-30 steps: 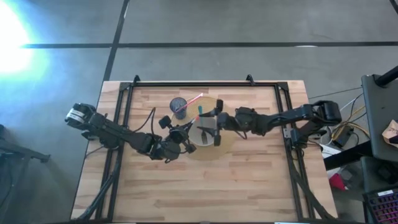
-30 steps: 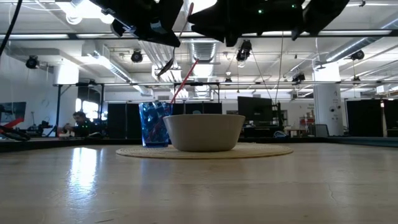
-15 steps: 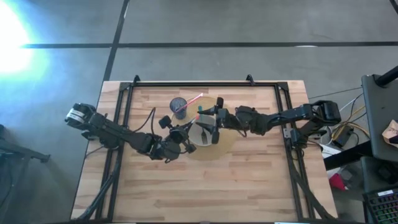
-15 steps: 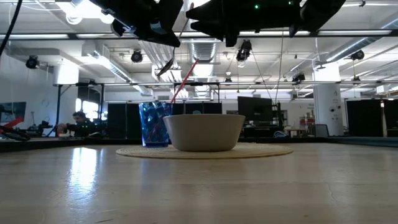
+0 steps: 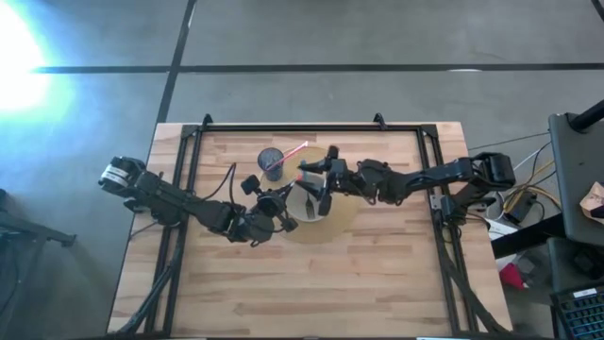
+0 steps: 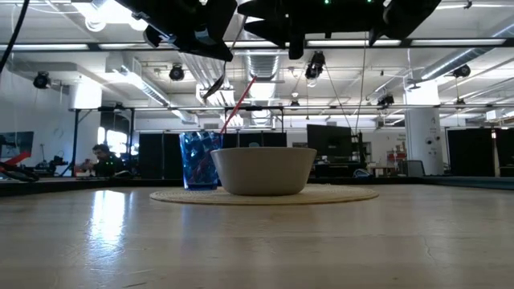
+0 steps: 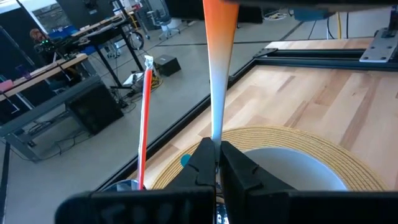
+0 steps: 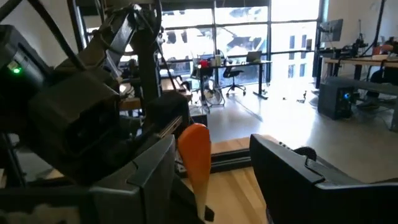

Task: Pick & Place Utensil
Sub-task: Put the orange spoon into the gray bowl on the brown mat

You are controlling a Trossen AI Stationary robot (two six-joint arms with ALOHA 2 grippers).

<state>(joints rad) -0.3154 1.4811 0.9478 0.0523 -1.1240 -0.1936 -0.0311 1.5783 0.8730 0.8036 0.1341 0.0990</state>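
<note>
One orange-handled utensil point(image 7: 218, 68) is seen held above the bowl point(image 5: 306, 202), gripped at its pale, thin end by the left gripper point(image 7: 215, 163), whose fingers are pressed together on it. Its long axis runs away from those fingers, with the broad orange end pointing outward, toward the right arm. In the right wrist view the same orange end point(image 8: 196, 152) is seen rising between the two spread fingers of the right gripper point(image 8: 214, 180), which are set on either side of it without visibly touching; whether any contact is made cannot be told. Which kind of utensil it is cannot be made out. One white bowl is counted, placed on one round woven mat point(image 5: 342, 218) near the middle of the wooden table point(image 5: 377, 274). One blue tumbler point(image 6: 197, 171) is set just beside the bowl at the mat's edge, with one red straw point(image 6: 238, 103) leaning out of it. In the high view both grippers are met over the bowl, the left arm reaching in from the left edge of the table and the right arm from the right. One person point(image 6: 102, 159) is visible at a desk far behind the table.
</note>
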